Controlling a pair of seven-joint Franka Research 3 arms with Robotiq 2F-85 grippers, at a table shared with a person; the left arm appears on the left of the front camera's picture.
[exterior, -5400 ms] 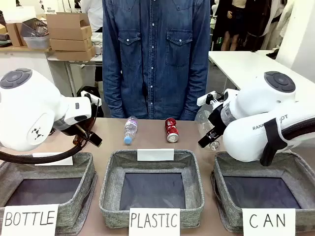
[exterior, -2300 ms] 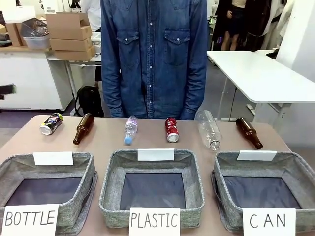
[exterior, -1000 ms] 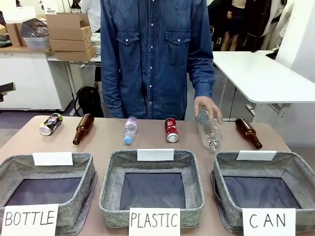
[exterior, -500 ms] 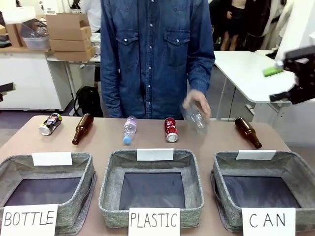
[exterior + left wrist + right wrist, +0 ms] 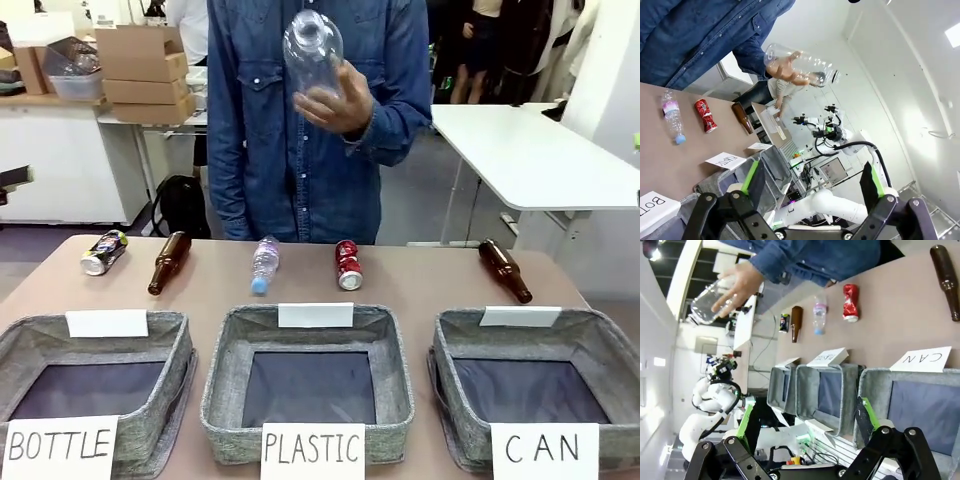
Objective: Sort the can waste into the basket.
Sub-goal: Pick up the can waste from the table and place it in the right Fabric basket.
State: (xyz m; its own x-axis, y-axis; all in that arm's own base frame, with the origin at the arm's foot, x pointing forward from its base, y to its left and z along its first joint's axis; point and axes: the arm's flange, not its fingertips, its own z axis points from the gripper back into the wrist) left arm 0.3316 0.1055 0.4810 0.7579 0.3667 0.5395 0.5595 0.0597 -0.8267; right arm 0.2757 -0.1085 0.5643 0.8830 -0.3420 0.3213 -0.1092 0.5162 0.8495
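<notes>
Red can (image 5: 348, 265) lies in the far row, plastic bottle (image 5: 264, 264) near on its left. To its right, a wide stretch of bare counter (image 5: 430, 285) runs up to the right brown bottle (image 5: 505, 270). Dark can (image 5: 104, 251) sits at the row's left end, hemmed by the left brown bottle (image 5: 169, 262) near on one side. A bare strip separates row from baskets. CAN basket (image 5: 600, 340) gapes open-topped at the right, PLASTIC basket (image 5: 225, 340) close beside it. The person's hand (image 5: 335, 105) holds a clear bottle (image 5: 312, 45) high above the row.
</notes>
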